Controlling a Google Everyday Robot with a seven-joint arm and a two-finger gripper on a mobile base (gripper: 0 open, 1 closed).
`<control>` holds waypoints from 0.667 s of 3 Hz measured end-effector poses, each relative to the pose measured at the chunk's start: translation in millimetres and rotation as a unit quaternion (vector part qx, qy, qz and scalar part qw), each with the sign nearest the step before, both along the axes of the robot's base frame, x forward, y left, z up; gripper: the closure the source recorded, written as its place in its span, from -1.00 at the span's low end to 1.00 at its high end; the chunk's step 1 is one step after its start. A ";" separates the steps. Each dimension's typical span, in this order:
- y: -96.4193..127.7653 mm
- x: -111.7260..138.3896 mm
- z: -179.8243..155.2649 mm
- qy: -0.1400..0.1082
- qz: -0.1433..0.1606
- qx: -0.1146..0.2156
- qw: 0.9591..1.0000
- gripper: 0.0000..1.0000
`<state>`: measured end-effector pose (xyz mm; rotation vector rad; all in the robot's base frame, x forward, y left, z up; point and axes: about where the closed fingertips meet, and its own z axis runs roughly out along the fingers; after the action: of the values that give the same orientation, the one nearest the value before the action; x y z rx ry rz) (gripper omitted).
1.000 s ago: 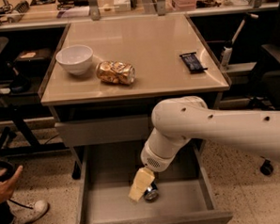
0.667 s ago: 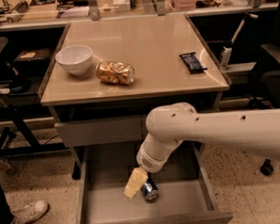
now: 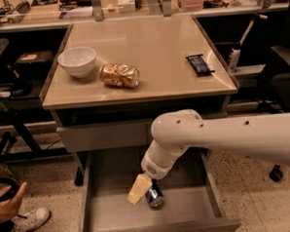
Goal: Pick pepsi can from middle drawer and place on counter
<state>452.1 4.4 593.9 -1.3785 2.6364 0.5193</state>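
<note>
The fingers [image 3: 138,190] grip nothing, while the counter [image 3: 171,53] bears a white bowl [image 3: 77,61], a golden can [image 3: 119,75] on its side and a dark bar [image 3: 199,64], and in the open drawer [image 3: 189,211] below, the gripper [image 3: 142,193] hangs low just beside the pepsi can [image 3: 154,197], which lies on the drawer floor, label unreadable.

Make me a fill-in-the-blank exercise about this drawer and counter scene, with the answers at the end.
The pepsi can lies in the middle drawer, which stands ____.
The gripper reaches into that drawer, just ____ of the can in the picture.
The counter holds ____ things: a bowl, a golden-orange can and a snack bar.
Missing words: open; left; three.
</note>
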 end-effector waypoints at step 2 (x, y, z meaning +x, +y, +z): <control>-6.2 41.6 -60.2 0.006 -0.078 0.019 0.997 -1.00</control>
<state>493.8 -1.8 533.7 -1.1491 2.7000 0.5559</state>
